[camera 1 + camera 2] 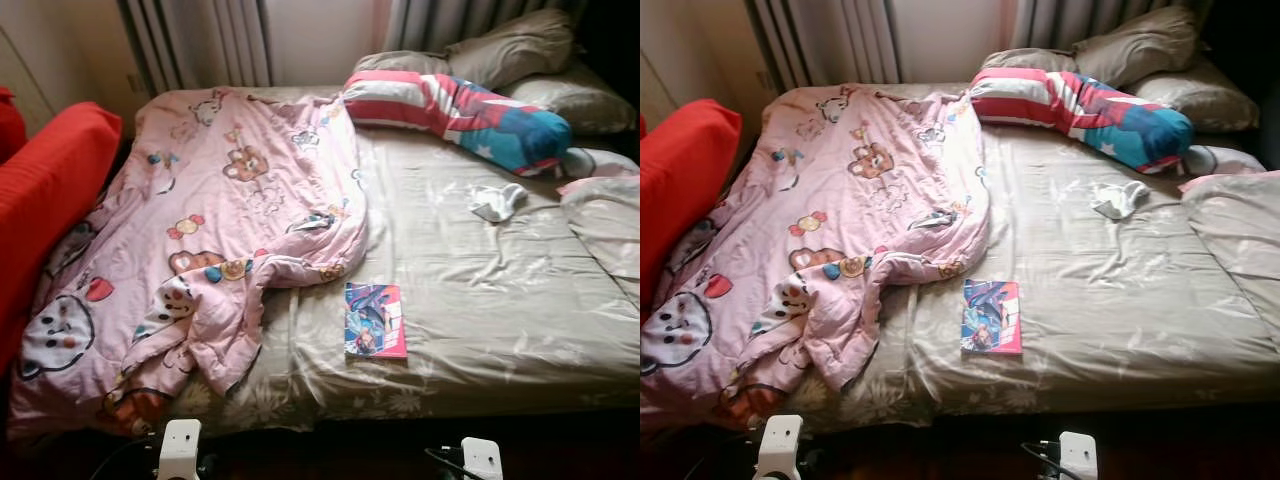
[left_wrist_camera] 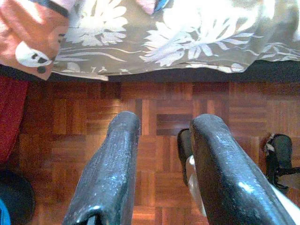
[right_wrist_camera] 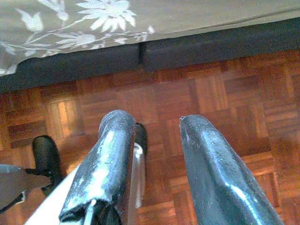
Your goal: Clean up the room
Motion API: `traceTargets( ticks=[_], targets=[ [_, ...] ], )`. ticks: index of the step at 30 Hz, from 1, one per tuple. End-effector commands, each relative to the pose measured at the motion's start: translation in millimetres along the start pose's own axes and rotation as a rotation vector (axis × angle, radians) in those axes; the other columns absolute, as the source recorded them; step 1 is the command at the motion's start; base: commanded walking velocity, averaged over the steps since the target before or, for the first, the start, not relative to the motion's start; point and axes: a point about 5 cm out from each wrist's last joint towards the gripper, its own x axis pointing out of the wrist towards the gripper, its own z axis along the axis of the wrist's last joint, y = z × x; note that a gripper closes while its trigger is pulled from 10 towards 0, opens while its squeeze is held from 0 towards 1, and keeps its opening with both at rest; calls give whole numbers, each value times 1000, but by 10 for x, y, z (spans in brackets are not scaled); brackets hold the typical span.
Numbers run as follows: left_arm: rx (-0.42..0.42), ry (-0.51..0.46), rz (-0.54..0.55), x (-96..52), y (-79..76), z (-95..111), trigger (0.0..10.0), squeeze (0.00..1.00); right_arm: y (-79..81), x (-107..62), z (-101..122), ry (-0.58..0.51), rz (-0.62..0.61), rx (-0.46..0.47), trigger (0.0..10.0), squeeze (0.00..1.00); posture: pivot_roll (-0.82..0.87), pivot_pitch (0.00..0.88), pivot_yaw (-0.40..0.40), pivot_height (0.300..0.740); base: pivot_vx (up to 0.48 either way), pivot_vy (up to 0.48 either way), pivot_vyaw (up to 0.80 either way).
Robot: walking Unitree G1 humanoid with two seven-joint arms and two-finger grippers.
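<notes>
- Book [image 1: 375, 320]: colourful cover, lies flat near the foot edge of the bed [image 1: 500, 330], about midway along that edge, just beside the hanging fold of the quilt. Not yet picked up.
- Quilt [image 1: 210, 240]: pink with cartoon bears, bunched over the left half of the bed, one corner spilling over the foot edge toward the floor. Not yet straightened.
- Small white cloth [image 1: 497, 202]: crumpled on the bare sheet toward the right side, below the bolster.
- Bolster [image 1: 460, 115]: striped red, white and blue, lies slantwise near the head edge.
- Pillows [image 1: 520, 50]: olive, stacked at the head right corner.
- Red cushion [image 1: 45, 190]: against the bed's left edge.
- Left gripper [image 2: 161, 140]: hangs low over the wooden floor [image 2: 154, 117] before the foot edge; fingers parted, holding nothing.
- Right gripper [image 3: 152, 140]: likewise over the floor; fingers parted, holding nothing.
- Progress, as judged: tidying barely begun; book, cloth and quilt all remain.
</notes>
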Motion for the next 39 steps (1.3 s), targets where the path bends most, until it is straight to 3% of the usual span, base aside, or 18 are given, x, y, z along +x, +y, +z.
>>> traceTargets(
  ticks=[1,10,21,28,32,39],
  targets=[
    [-5,9,-4,-5,-19,-28,10000,0,-1,-5,-22,6,4,4,10000,0,-62,98,24,740,0,0,0],
    [-9,-17,-10,8,-31,30,10000,0,6,-6,21,-38,32,22,10000,0,-62,99,26,740,0,0,556],
    [-6,-23,-12,6,-3,38,10000,0,6,-2,62,-65,43,119,10000,0,-63,104,25,740,0,0,0],
    [-7,-30,-15,7,2,52,10000,0,123,15,150,-101,69,68,10000,0,-68,107,26,740,0,0,454],
    [-7,-33,-20,11,-21,58,10000,0,115,20,155,-93,58,101,10000,0,-71,108,27,740,60,0,198],
    [-6,-33,-24,18,-66,65,10000,0,99,21,175,-103,71,78,10000,0,-71,113,25,740,256,0,0]
  ],
)
